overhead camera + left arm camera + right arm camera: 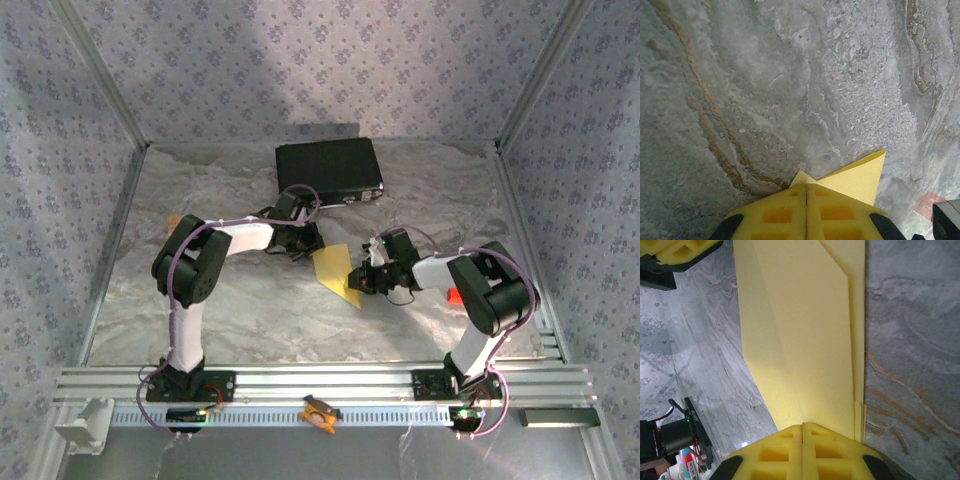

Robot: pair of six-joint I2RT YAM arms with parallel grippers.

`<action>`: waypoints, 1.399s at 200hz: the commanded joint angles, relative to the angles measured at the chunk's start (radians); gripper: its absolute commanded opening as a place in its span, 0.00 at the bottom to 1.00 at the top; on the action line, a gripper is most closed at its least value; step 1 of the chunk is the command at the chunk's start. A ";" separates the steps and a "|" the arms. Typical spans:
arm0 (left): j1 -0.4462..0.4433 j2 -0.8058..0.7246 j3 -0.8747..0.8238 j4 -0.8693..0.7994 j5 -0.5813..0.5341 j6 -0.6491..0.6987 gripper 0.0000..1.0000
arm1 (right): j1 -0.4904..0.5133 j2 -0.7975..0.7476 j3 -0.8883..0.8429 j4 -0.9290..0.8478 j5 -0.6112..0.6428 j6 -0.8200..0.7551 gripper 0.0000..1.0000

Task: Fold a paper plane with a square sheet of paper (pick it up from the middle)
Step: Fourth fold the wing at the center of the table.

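Left gripper [806, 186]: pressed together on a corner of the yellow sheet [860, 175]; pinching, not spread.
Right gripper [802, 427]: likewise closed, clamped on the opposite end of the same sheet.
Sheet, location: mid-table, stretched across the gap between the two grippers, in front of the black case [328, 170] and apart from it.
Sheet, form: already creased, with a slanted fold line and stacked layers along one edge in the right wrist view; not yet a slim dart.
Reason for the double hold: judged as bracing, probably to keep the folded layers aligned and taut ahead of the next crease.
Reason for gripping the ends: judged as a way of leaving the middle span free for folding.
Black case: set at the far side of the table [250, 310], out of the working zone.
Orange clip [320, 412]: lying on the front rail between the arm bases, away from the fold.
Hidden: paper inside each pair of pads; underside of the sheet; exact number of layers.
Cut off: little more than a triangular tip past the pads in the left wrist view; far end cropped in the right wrist view.
Hard to make out: whether lifted clear of the table or resting on it; identity of a small red object [452, 296] beside the right arm.
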 commanded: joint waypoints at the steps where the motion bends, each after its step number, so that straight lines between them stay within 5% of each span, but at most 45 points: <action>1: 0.047 0.002 0.005 -0.035 -0.151 0.026 0.08 | 0.001 0.034 -0.059 -0.181 0.029 -0.020 0.00; 95: 0.008 -0.023 0.035 -0.037 -0.184 0.048 0.11 | -0.001 0.037 -0.054 -0.185 0.033 -0.025 0.00; 162: -0.030 -0.193 -0.045 -0.058 -0.265 0.052 0.16 | -0.001 0.031 -0.055 -0.186 0.026 -0.028 0.00; 223: -0.092 -0.156 -0.119 0.137 0.024 0.096 0.14 | -0.003 0.033 -0.051 -0.191 0.030 -0.028 0.00; 280: -0.097 -0.044 -0.105 0.188 0.083 0.087 0.12 | -0.005 0.023 -0.053 -0.189 0.029 -0.023 0.00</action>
